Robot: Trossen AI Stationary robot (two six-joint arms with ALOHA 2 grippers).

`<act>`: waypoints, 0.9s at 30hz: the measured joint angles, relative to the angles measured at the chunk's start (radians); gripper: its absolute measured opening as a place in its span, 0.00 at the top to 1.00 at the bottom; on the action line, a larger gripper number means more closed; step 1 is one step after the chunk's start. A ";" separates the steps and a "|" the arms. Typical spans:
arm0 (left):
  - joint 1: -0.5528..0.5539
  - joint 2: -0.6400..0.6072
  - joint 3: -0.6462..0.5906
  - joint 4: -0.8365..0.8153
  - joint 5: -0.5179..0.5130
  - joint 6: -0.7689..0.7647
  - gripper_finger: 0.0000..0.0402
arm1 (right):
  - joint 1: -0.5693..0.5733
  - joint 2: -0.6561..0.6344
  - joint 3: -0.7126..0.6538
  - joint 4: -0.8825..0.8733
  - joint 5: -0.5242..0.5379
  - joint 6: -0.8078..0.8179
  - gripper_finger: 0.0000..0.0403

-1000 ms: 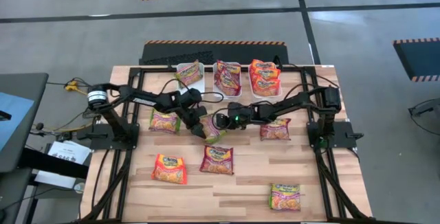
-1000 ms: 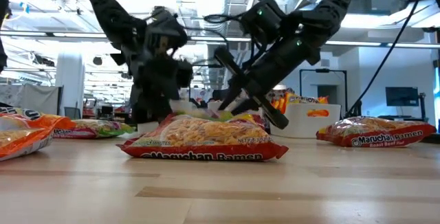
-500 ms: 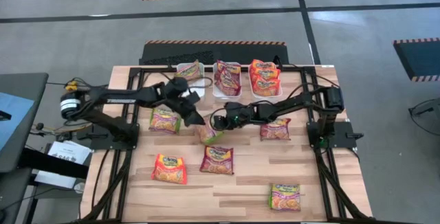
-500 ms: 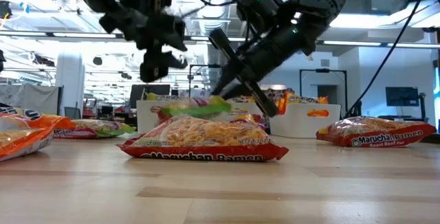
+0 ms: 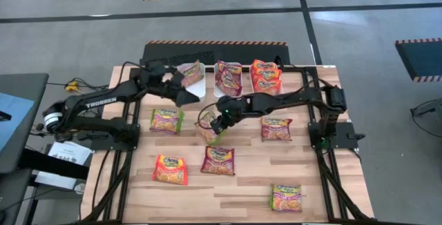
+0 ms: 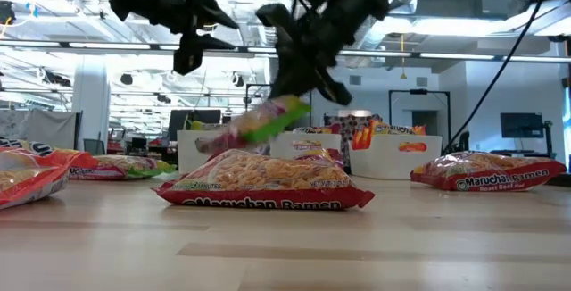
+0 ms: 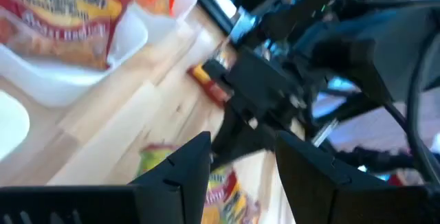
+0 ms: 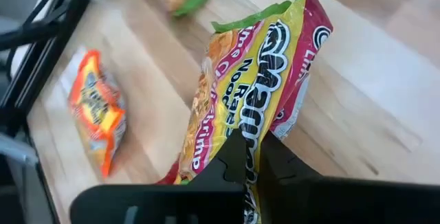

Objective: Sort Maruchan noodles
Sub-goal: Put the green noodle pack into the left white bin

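My right gripper [image 5: 219,123] is over the middle of the table, shut on a green-trimmed Maruchan packet [image 5: 210,131], which also fills the right wrist view as the packet [image 8: 247,66]. In the low view this packet [image 6: 259,126] is in the air, tilted. My left gripper [image 5: 182,91] is open and raised near the left white bin [image 5: 199,87], holding nothing. In the left wrist view its fingers frame my right arm beyond. Other packets lie flat on the table: a green one [image 5: 166,120], an orange one [image 5: 170,169], two maroon ones [image 5: 219,160] [image 5: 276,129], and a green one [image 5: 286,197]. My right gripper pinches the green-trimmed packet between its two fingers [image 8: 230,162] at one short end [image 8: 240,131], coming slanting down from the table's right. The packet is lifted clear of the table and slopes down and away from the fingers, its free end [image 6: 214,144] lowest.
Three white bins stand in a row at the far edge. The left bin holds a green packet [image 5: 190,72], the middle bin [image 5: 228,92] holds maroon ones, and the right bin [image 5: 266,92] holds orange ones. Black frame rails run along both table sides.
My left gripper has drawn away from the green-trimmed packet at the table's middle, rising and swinging toward the far left, near the left bin. My right gripper has kept the packet and raised it off the table. It now hangs tilted in the air.
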 joint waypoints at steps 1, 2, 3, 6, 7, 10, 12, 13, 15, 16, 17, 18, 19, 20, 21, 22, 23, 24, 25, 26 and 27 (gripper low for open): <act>0.007 -0.004 0.000 0.017 0.000 -0.012 0.63 | -0.001 0.000 0.024 -0.025 0.000 -0.027 0.96; 0.015 -0.005 0.000 0.038 -0.001 -0.015 0.63 | -0.004 0.000 0.046 -0.046 0.000 -0.057 0.96; 0.022 -0.004 0.000 0.058 0.000 -0.015 0.62 | -0.006 0.000 0.065 -0.065 0.001 -0.083 0.96; 0.038 -0.004 0.000 0.114 0.007 -0.014 0.62 | -0.019 0.000 0.113 -0.129 0.002 -0.147 0.96; 0.042 -0.004 0.000 0.122 0.008 -0.005 0.61 | -0.023 0.000 0.133 -0.151 0.002 -0.165 0.96; 0.062 -0.004 0.001 0.118 0.009 -0.021 0.58 | -0.037 0.000 0.187 -0.226 0.002 -0.202 0.96; 0.079 -0.003 0.014 0.112 0.016 -0.067 0.55 | -0.046 0.000 0.220 -0.277 0.002 -0.227 0.96; 0.087 -0.003 0.024 0.113 0.020 -0.070 0.54 | -0.049 0.000 0.237 -0.294 0.002 -0.241 0.96; 0.104 -0.003 0.044 0.115 0.023 -0.044 0.51 | -0.057 0.000 0.272 -0.332 0.002 -0.274 0.96; 0.116 -0.003 0.052 0.114 0.024 -0.022 0.50 | -0.061 0.000 0.288 -0.355 0.001 -0.294 0.96; 0.128 -0.003 0.059 0.113 0.030 -0.006 0.49 | -0.065 0.000 0.304 -0.379 -0.005 -0.313 0.96; 0.142 -0.003 0.065 0.112 0.045 0.014 0.49 | -0.070 0.000 0.320 -0.398 -0.013 -0.330 0.96; 0.157 -0.003 0.069 0.113 0.065 0.037 0.48 | -0.075 0.000 0.337 -0.412 -0.018 -0.350 0.96; 0.170 -0.003 0.071 0.115 0.088 0.055 0.48 | -0.079 0.000 0.353 -0.423 -0.020 -0.370 0.96; 0.183 -0.003 0.071 0.113 0.108 0.069 0.48 | -0.083 0.000 0.369 -0.433 -0.021 -0.390 0.96; 0.193 -0.003 0.071 0.108 0.129 0.077 0.48 | -0.089 0.000 0.383 -0.446 -0.026 -0.411 0.96; 0.203 -0.003 0.071 0.102 0.149 0.080 0.48 | -0.094 0.000 0.399 -0.460 -0.035 -0.431 0.96; 0.209 -0.003 0.071 0.101 0.167 0.081 0.48 | -0.099 0.000 0.415 -0.475 -0.045 -0.453 0.96; 0.213 -0.003 0.071 0.101 0.183 0.082 0.48 | -0.103 0.000 0.433 -0.482 -0.051 -0.477 0.96; 0.213 -0.003 0.071 0.101 0.196 0.082 0.48 | -0.107 0.000 0.452 -0.488 -0.056 -0.505 0.96; 0.213 -0.003 0.071 0.101 0.208 0.082 0.48 | -0.109 0.000 0.470 -0.494 -0.060 -0.532 0.96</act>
